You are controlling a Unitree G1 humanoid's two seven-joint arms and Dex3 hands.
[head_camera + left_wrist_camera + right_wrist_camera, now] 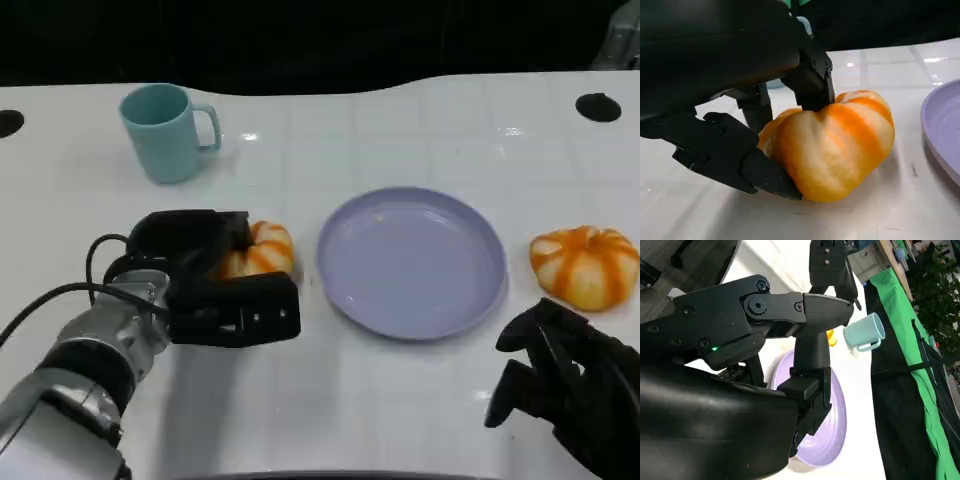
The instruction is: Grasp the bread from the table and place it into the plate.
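Head view: left hand (215,275) at centre left, fingers wrapped around an orange-striped bread (262,248) that sits on the white table (400,400), just left of the lilac plate (412,262) at centre. A second bread (585,264) lies at right, apart from the plate rim. Right hand (565,375) at lower right, fingers curled, holding nothing. Teal mug (165,130) at upper left.

Left wrist view: fingers (740,155) press the bread (832,145) from two sides; bread rests on the table; plate edge (942,130) at right.

Right wrist view: right hand's fingers (810,365) over the plate (832,425); mug (864,332) at upper right.
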